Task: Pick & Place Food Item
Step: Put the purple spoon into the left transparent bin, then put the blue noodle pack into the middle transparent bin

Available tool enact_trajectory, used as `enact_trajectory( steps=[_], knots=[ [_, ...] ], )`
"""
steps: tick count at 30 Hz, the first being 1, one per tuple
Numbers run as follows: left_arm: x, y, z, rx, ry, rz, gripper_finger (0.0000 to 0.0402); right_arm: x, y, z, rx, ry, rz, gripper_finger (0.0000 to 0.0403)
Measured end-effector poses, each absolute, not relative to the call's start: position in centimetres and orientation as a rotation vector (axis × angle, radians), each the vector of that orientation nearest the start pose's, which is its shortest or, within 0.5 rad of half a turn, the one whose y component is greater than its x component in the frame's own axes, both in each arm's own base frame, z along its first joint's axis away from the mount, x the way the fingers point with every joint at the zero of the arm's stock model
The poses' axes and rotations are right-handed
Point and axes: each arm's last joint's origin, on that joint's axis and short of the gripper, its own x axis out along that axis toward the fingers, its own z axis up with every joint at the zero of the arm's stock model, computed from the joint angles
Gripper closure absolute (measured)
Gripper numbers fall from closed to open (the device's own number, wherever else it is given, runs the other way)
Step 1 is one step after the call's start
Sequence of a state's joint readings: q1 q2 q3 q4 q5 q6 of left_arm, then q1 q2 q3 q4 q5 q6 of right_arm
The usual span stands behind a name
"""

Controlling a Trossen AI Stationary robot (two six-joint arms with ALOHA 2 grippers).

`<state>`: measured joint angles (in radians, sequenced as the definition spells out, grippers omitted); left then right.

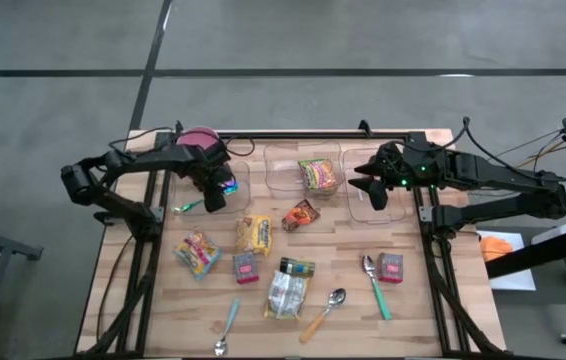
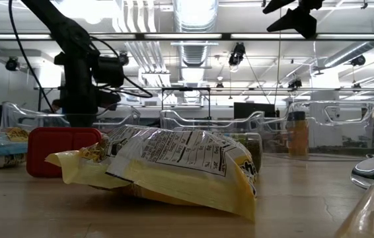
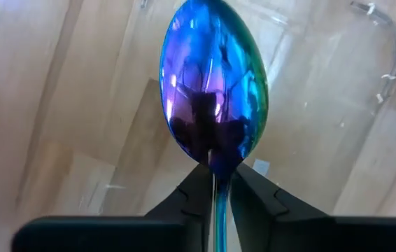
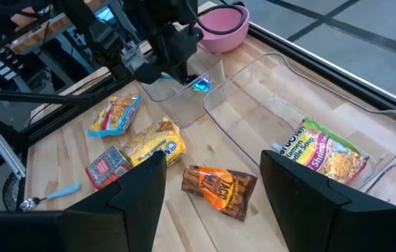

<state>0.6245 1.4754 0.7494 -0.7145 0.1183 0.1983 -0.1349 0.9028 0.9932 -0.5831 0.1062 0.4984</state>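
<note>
Standing by the table (image 1: 263, 335) here, so this is what I've got. The left gripper (image 1: 217, 192) sits over the clear bin (image 1: 225, 172) at the back-left of the table, and its fingers (image 3: 191, 196) are clenched on the stem of an iridescent blue-purple spoon (image 3: 213, 84), bowl sticking out past the fingertips. A pink bowl (image 1: 199, 137) sits right at the back-left corner, just behind that arm.

The right gripper (image 1: 367, 186) hangs above the clear bin (image 1: 375, 212) at the back-right, fingers spread and nothing between them.

Food-wise: a shrimp ramen packet (image 1: 318, 175) already lies in the middle bin (image 1: 281, 172) along the back edge. Just in front of that bin, on the bare wood, there's an orange taco seasoning packet. A yellow snack bag (image 1: 253, 234) is next to it toward the left, and a colourful noodle packet (image 1: 197, 252) lies further left still. Two small red boxes, one (image 1: 245, 267) mid-table and one (image 1: 391, 267) near the right edge. A clear-wrapped packet (image 1: 289, 288) sits toward the front.

Other spoons are scattered around the front: a teal-handled one (image 1: 373, 282), an orange-handled one (image 1: 325, 312), and a light blue one (image 1: 228, 328) near the front edge.
</note>
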Motion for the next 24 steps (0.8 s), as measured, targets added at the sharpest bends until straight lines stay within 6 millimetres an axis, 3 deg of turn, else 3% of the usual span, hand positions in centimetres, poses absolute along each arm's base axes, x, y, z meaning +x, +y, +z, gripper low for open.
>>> enact_trajectory(
  steps=[15, 24],
  knots=[
    [19.4, 13.2, 15.7, -0.402, 1.362, 0.321, 0.0317, 17.9, -2.7, 34.9, 0.512, 0.402, -0.353, 0.0174],
    [20.3, 13.7, 18.3, -0.437, 1.365, 0.336, 0.0246, 17.9, -2.7, 34.9, 0.51, 0.402, -0.353, 0.0174]
  ],
)
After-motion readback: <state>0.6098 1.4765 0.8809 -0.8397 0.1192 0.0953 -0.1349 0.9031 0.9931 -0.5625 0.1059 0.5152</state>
